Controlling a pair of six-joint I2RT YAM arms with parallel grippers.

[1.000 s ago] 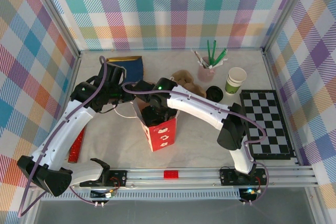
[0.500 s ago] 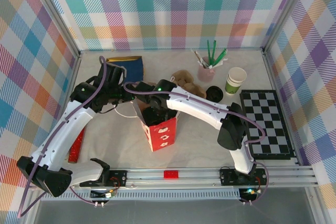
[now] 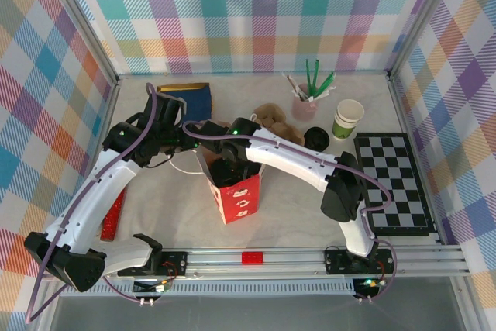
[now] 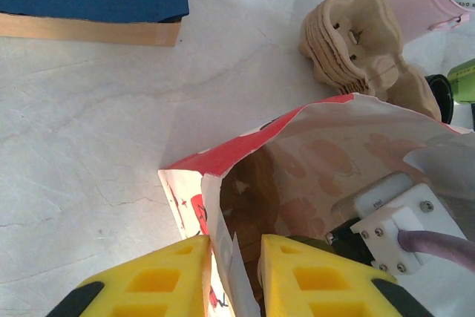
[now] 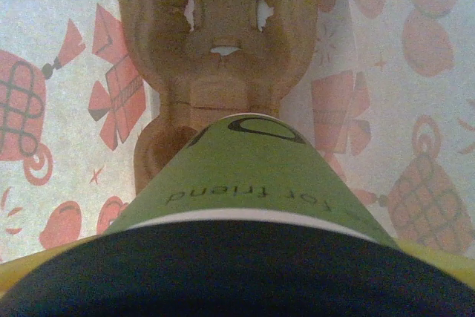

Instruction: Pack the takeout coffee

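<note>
Takeout coffee (image 5: 237, 176) inside red bag (image 3: 239, 198), right gripper (image 5: 237, 272) clasping it — we judge release outstanding; left gripper (image 4: 236, 246) pinches ten-o'clock rim.

Pale table (image 3: 294, 207) under red bag (image 3: 236, 195), chessboard (image 3: 395, 184)

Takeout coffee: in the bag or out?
In. The right wrist view shows the takeout coffee between printed inner walls of the red bag, above a cardboard carrier.

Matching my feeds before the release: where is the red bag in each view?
Top external: red bag stands mid-table, right arm's end inside it.
Left wrist: its open mouth at lower centre, rim between the yellow fingers.
Right wrist: its printed inner wall behind the takeout coffee.
Shared landmark: the pink-printed lining, in both wrist views.
</note>
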